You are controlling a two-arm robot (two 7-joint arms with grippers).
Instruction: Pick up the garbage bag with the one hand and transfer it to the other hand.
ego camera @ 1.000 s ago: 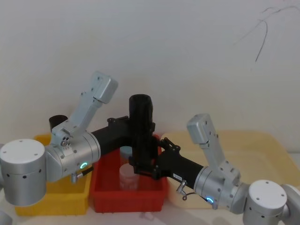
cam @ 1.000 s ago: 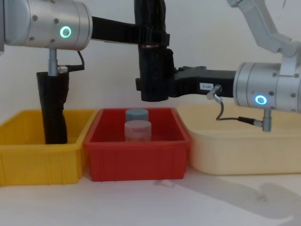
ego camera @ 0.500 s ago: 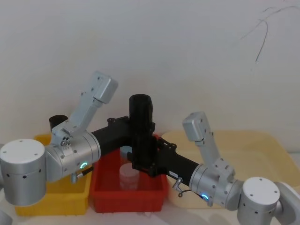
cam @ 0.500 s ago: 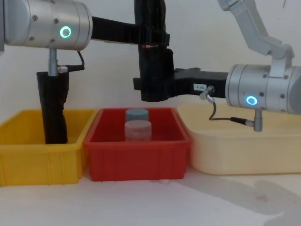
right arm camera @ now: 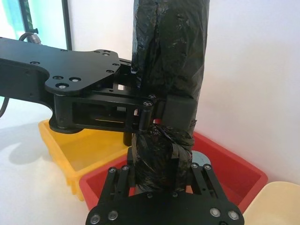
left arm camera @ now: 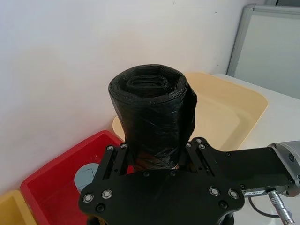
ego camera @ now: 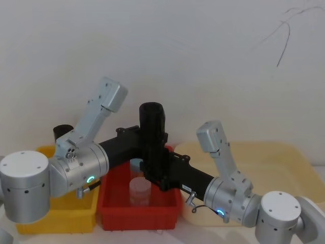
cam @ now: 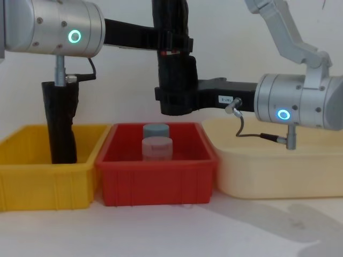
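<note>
The garbage bag [ego camera: 152, 118] [cam: 171, 16], a tall black roll, is held upright in the air above the red bin [cam: 155, 184]. My left gripper [ego camera: 155, 138] [cam: 174, 42], on the green-ringed wrist, is shut on the roll's middle; in the left wrist view the bag [left arm camera: 150, 117] rises between its fingers. My right gripper [ego camera: 155, 175] [cam: 174, 95], on the blue-ringed wrist, is at the roll's lower end, just under the left one. In the right wrist view its fingers [right arm camera: 199, 180] stand close on either side of the bag [right arm camera: 168, 56], gripping it.
Two lidded jars [cam: 156, 147] stand in the red bin right under the roll. The yellow bin [cam: 43, 184] on the left holds another black roll [cam: 60, 123]. A cream tub [cam: 278, 176] lies to the right. A white wall stands close behind.
My right arm has swung in toward the roll, its wrist shifting left and its gripper settling around the lower end. The left gripper and the bag have stayed still.
</note>
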